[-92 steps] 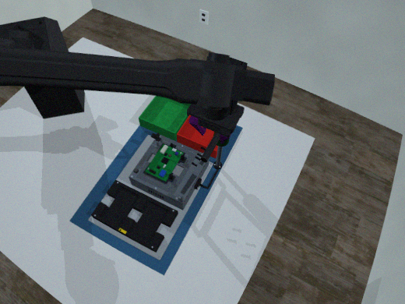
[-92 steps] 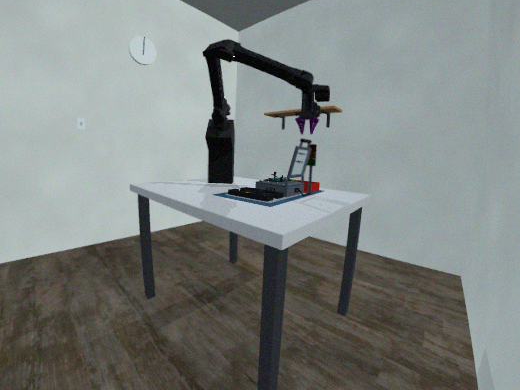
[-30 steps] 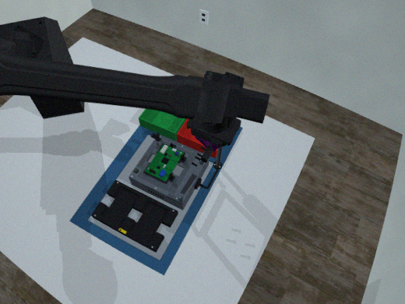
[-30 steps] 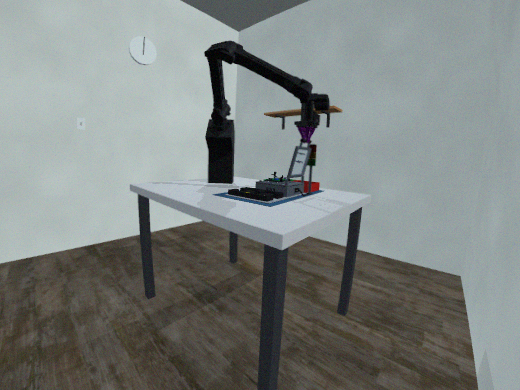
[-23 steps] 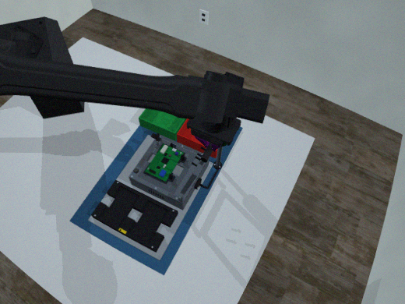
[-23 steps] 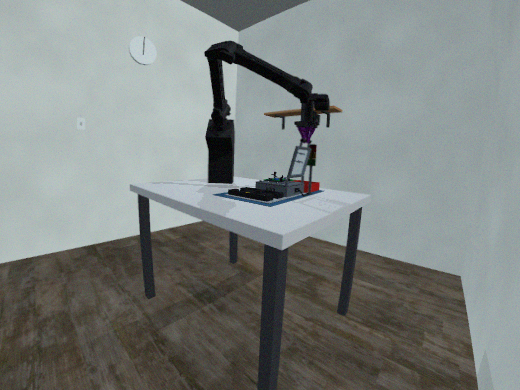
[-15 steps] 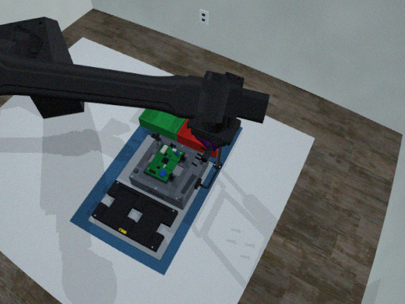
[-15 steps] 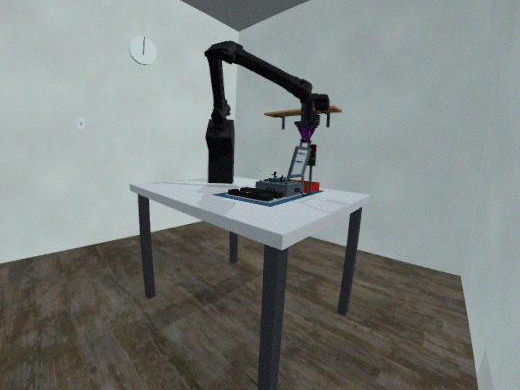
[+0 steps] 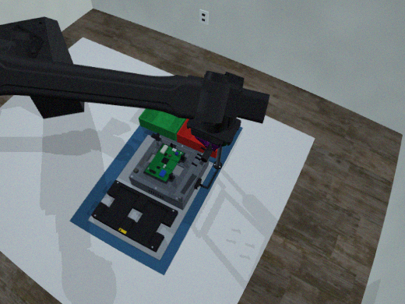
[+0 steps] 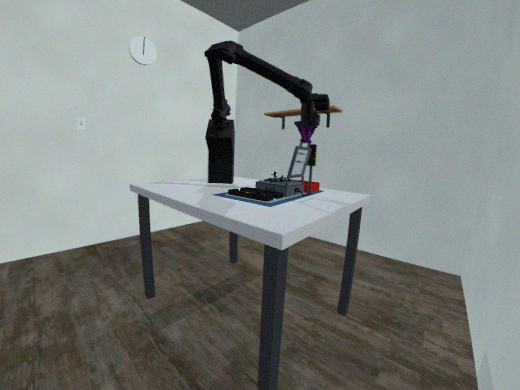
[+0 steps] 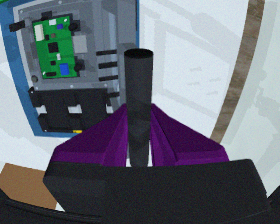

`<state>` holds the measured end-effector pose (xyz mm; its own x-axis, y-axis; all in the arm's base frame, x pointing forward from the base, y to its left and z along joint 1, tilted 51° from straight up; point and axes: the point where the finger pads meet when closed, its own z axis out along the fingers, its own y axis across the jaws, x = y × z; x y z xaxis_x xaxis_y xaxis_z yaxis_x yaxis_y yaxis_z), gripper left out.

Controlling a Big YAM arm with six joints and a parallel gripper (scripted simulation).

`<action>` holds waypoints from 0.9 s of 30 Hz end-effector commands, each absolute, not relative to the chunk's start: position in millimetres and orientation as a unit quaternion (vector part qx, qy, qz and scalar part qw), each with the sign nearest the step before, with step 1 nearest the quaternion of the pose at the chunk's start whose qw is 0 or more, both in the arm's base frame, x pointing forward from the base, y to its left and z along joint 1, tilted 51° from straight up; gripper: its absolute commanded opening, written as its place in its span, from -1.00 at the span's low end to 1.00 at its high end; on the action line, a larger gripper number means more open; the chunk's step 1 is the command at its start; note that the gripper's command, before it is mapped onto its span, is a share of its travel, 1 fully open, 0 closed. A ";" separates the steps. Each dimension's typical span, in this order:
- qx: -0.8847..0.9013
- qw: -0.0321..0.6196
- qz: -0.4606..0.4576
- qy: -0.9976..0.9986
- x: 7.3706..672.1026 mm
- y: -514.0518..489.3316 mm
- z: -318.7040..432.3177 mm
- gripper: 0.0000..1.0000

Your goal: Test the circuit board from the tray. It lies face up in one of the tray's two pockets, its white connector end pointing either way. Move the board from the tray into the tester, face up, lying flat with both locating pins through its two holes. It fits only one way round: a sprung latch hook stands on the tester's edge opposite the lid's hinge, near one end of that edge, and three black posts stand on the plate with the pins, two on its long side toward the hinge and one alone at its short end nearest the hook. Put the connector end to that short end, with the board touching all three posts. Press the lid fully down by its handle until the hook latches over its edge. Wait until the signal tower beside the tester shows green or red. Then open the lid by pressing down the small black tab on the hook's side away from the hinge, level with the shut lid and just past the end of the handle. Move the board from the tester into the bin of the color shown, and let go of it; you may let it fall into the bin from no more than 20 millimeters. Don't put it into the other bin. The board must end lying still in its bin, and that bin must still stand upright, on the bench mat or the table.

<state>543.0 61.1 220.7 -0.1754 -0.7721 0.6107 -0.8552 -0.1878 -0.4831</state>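
The green circuit board lies face up on the plate of the grey tester. The tester's lid stands open, nearly upright. My gripper, with purple fingers, points down at the top edge of the lid. It is shut on the lid's black bar handle. The black tray lies in front of the tester with both pockets empty.
A green bin and a red bin stand behind the tester on the blue mat. The signal tower stands beside the lid. My arm reaches over the bins.
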 end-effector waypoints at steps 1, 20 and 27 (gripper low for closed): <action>0.635 0.040 0.432 -0.640 549.5 58.9 227.3 -1.00; 0.636 0.037 0.432 -0.638 535.8 62.8 231.4 -1.00; 0.639 0.033 0.434 -0.635 530.4 69.7 230.1 -1.00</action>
<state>540.1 61.0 219.7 -0.1764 -0.7752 0.6066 -0.8524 -0.1878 -0.4879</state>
